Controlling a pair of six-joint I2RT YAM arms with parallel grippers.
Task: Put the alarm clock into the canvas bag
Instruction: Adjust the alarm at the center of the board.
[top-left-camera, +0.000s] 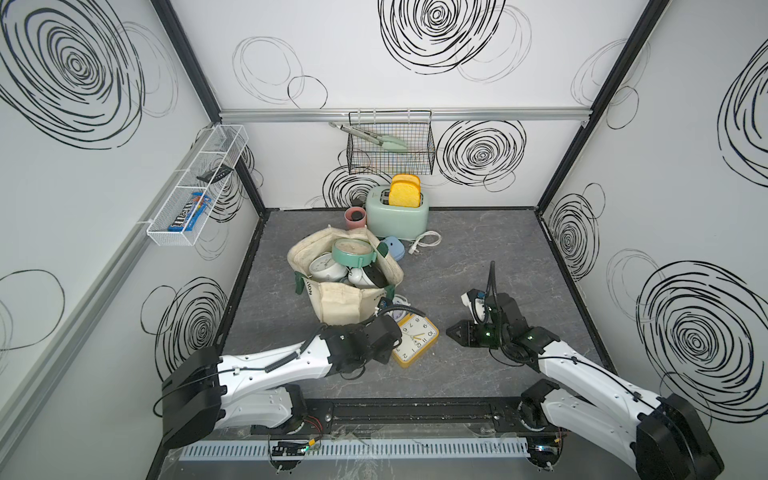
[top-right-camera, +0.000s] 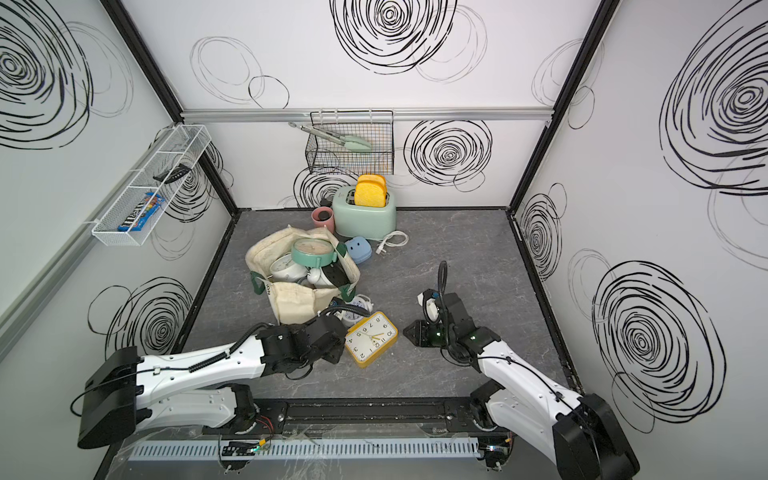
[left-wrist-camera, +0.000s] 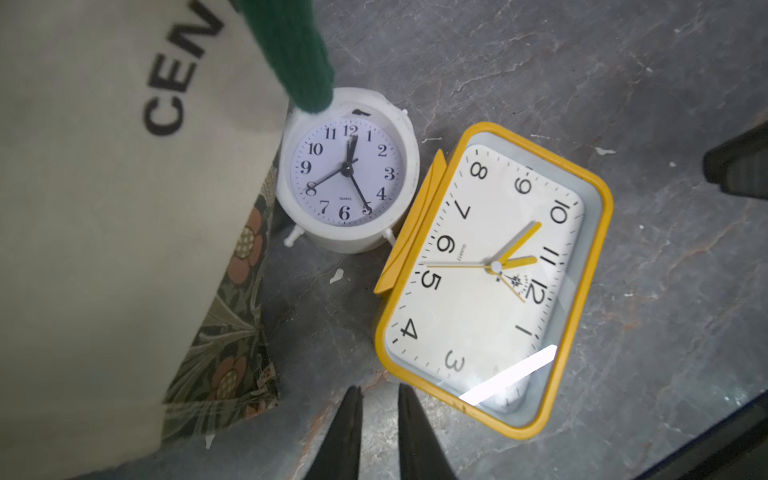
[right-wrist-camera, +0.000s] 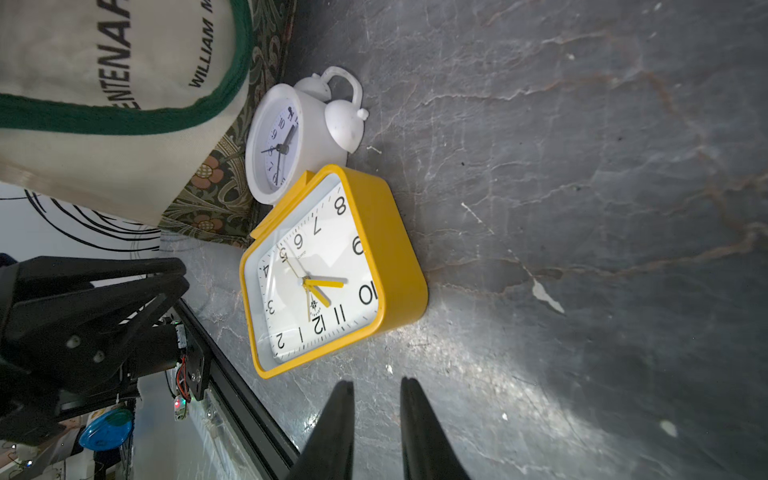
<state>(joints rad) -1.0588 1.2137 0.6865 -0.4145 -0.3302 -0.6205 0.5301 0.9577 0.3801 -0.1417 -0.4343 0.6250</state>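
Left hand (left-wrist-camera: 379, 392): fingers nearly together, slim gap, nothing in it, over the desk (left-wrist-camera: 623, 104) just beside the yellow alarm clock (left-wrist-camera: 490, 282). Right hand (right-wrist-camera: 377, 384): same slim gap, empty, near that clock's other side, not touching. Yellow clock lies face up, right beside a white alarm clock (left-wrist-camera: 347, 170) at the foot of the canvas bag (left-wrist-camera: 104, 208); both are outside it. Bag holds a green alarm clock (top-left-camera: 353, 251) on top and a second white clock (top-left-camera: 322, 266). Wall basket (top-left-camera: 430, 153) holds tongs (top-left-camera: 374, 137).
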